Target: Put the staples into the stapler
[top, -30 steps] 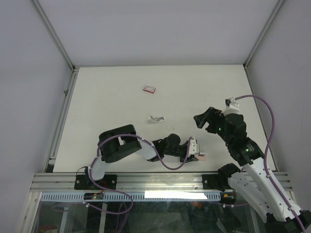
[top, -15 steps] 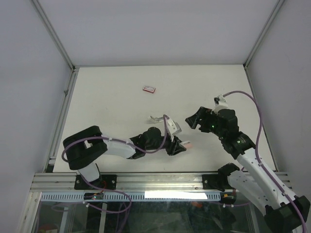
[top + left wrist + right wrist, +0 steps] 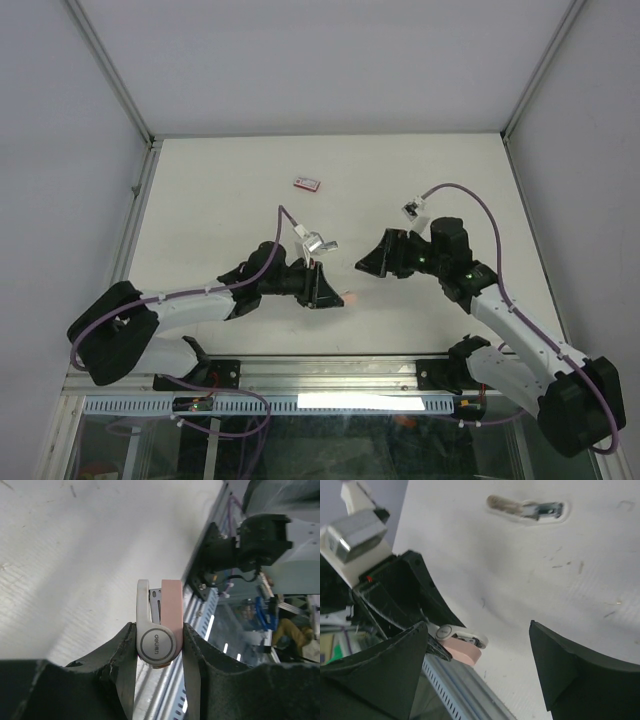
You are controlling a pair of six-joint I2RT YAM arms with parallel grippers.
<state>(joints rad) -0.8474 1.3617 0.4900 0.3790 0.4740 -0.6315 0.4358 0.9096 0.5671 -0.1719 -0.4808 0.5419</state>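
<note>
The left gripper [image 3: 328, 292] pinches the stapler [image 3: 167, 605] just below centre of the top view, while the right gripper [image 3: 366, 264], spread wide, should probably catch its free end squarely to open it, the staples box [image 3: 307, 183] lying well apart at upper centre.

The left arm has unfolded and swung out to its left, carrying the left end effector [image 3: 330, 288] and the pink-and-white stapler [image 3: 350, 297] clamped in it leftward, away from the near edge of the table [image 3: 220, 190]. The right arm has reached leftward and lower, bringing the right end effector [image 3: 368, 263], jaws wide apart, close to the stapler's tip.
</note>
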